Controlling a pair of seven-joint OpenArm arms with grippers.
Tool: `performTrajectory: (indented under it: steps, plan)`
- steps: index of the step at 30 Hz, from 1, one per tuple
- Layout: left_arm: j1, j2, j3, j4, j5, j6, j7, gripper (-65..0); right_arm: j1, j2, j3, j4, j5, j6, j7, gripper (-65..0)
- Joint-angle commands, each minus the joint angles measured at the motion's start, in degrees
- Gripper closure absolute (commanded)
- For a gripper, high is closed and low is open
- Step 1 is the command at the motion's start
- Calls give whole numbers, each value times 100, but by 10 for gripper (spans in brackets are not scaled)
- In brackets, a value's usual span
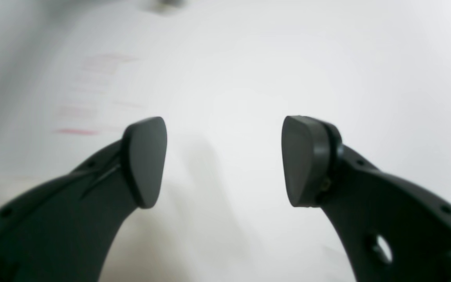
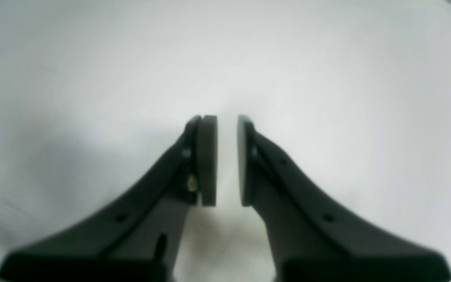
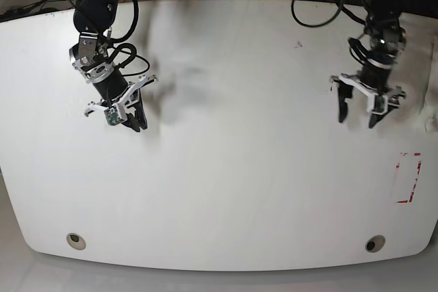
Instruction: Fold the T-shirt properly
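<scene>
Currently I see the left end effector (image 3: 357, 115) spread wide and the right end effector (image 3: 136, 121) nearly closed, both empty above the white tabletop (image 3: 239, 189).

White worktop, black tools
The plain white rounded worktop (image 3: 226, 189) carries a red dashed rectangular marking (image 3: 408, 178); the left arm's matte black tool (image 3: 357, 112) and the right arm's matte black tool (image 3: 136, 120) have silver-white brackets

Black arms, looping black cables, seemingly silver-white brackets above dark fingers (image 1: 147, 160).
</scene>
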Motion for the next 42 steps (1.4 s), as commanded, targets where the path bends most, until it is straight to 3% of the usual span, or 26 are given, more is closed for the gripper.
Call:
performTrajectory:
  steps: [1, 4, 7, 11, 15, 21, 29, 36, 42]
  plan:
    - [229, -98, 401, 100, -68, 474, -571, -428, -173, 35, 186, -148, 43, -253, 687, -79]
    - [704, -89, 937, 214, -68, 931, -843, -428, -463, 35, 388, -227, 60, -429, 1126, -79]
    - [1240, 95, 1139, 478, -68, 1247, -922, -428, -885, 35, 528, -165, 69, -447, 1232, -79]
    - [1996, 394, 1113, 953, -68, 1265, -922, -428, -1492, -9, 757, 257, 95, -447, 1232, -79]
    - [3007, 588, 1139, 1515, -68, 1265, -905, -417, -2380, -9, 792, 696, 746, -464, 1223, -79]
    - [4326, 667, 1148, 1964, -112, 1265, -896, -368, -3742, -18, 792, 1408, 1001, -464, 1223, -79]
    - [5477, 640, 1131, 1805, -112, 1274, -887, -369, -5334, -651, 880, 1734, 1001, -420, 1249, -75]
    - [5583, 640, 1131, 636, -112, 1274, -887, -369, -5852, -853, 731, 819, 975, -412, 1249, -75]
    - [4493, 632, 1157, -1228, -77, 1265, -896, -369, -5342, -686, 405, -701, 948, -456, 1258, -75]
